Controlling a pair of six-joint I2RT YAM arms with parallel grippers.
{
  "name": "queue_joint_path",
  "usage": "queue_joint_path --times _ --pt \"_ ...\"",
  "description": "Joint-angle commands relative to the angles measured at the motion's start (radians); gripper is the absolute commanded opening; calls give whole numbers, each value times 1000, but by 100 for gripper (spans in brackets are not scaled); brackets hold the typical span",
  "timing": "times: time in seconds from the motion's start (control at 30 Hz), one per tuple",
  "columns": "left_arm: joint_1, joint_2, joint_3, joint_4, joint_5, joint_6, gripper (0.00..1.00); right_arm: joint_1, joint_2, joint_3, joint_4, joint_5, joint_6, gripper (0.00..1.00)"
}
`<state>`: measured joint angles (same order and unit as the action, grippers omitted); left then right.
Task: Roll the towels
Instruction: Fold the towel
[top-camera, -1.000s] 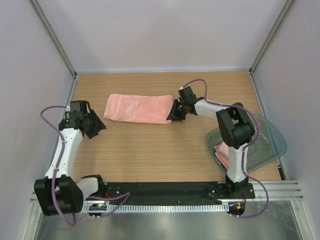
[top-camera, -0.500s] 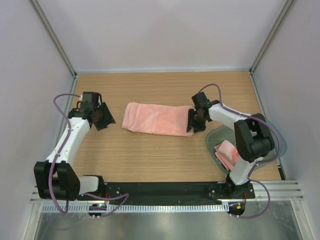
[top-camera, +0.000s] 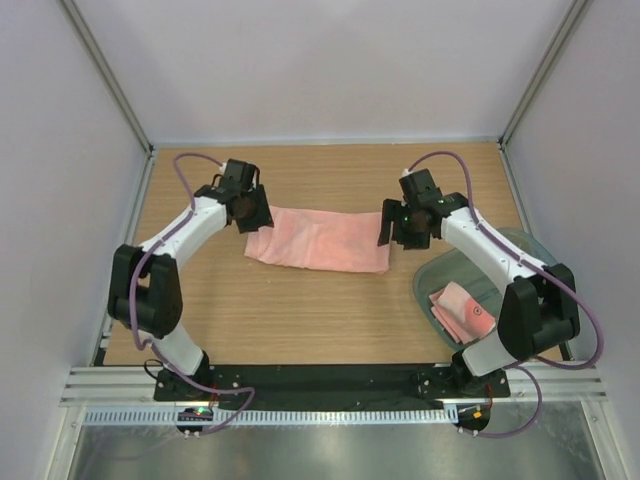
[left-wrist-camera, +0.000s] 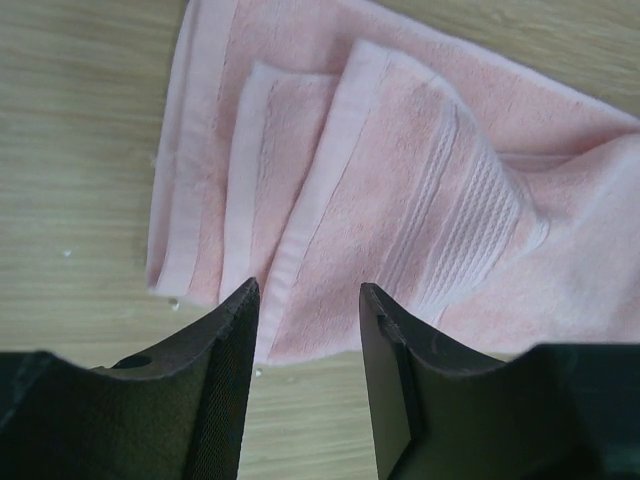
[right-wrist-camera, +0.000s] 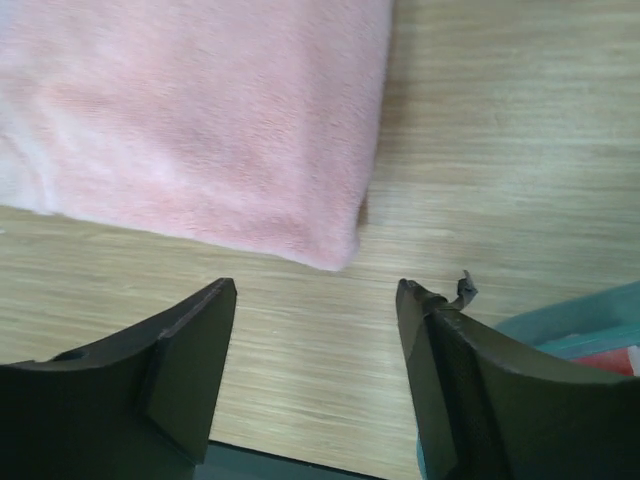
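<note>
Wood-grain table (top-camera: 300, 310), folded ribbed pink towel (top-camera: 320, 240)

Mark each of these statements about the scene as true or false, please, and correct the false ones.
1. A folded pink towel lies on the table between the left gripper and the right gripper. True.
2. The right gripper is shut on that towel. False: its jaws stand open over bare wood, beside the towel's corner.
3. A second towel lies in the tub. True.
4. The tub stands at the table's left side. False: it stands at the right side, by the right arm.
</note>
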<state>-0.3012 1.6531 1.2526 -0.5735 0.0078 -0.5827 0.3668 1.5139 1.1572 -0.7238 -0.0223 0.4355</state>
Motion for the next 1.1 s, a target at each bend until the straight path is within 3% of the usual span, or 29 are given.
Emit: queue_joint_path --times 0.0,0.13,0.23,0.43,0.8,1.07 --pt "1 92 116 58 -14 32 47 3 -40 35 40 -105 -9 67" --pt "1 212 218 21 29 64 49 4 6 24 110 -252 6 30" --pt "1 261 255 26 14 70 52 4 48 -2 173 -288 14 20" --pt "1 347 307 26 29 90 54 3 126 -65 224 -291 12 16" --pt "1 431 352 50 58 101 48 4 213 -165 288 -289 12 12" --pt "1 436 366 61 77 98 26 4 232 -194 303 -295 8 10"
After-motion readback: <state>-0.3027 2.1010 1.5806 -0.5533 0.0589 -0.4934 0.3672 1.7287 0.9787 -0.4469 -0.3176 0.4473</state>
